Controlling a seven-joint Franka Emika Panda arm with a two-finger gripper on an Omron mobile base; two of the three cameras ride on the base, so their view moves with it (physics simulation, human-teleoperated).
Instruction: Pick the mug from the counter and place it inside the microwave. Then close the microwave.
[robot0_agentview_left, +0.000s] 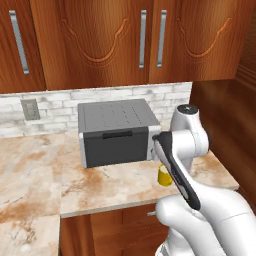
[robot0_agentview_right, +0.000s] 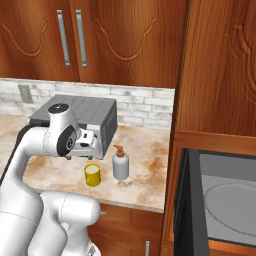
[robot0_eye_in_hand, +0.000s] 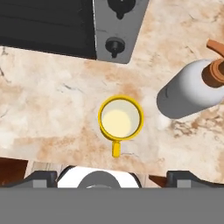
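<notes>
**A:** What's in front of you, starting from the left?

**B:** The grey toaster oven (robot0_eye_in_hand: 117, 30) stands at the left on the counter (robot0_agentview_left: 45, 170), its two knobs showing in my hand view. Just past its front corner stands the mug (robot0_eye_in_hand: 120, 119), upright and yellow. I'm looking straight down into it: the inside is pale and I see nothing in it. Its handle points toward the counter's front edge.

**A:** And to its right?

**B:** A white soap bottle (robot0_agentview_right: 120, 165) with a brown pump cap, near the mug but not touching it. Further right, past the tall wood panel, the microwave (robot0_agentview_right: 220, 200) is set lower than the counter. Its door is swung open, and the grey interior holds the round glass turntable with nothing on it.

**A:** Where are your jaws?

**B:** My gripper (robot0_eye_in_hand: 116, 177) hangs above the mug, well clear of it. My jaws are spread wide, with nothing between them; one fingertip sits either side of the bottom of my hand view.

**A:** Anything in the way?

**B:** The toaster oven and the bottle flank the mug closely; the space straight above it is free.
</notes>
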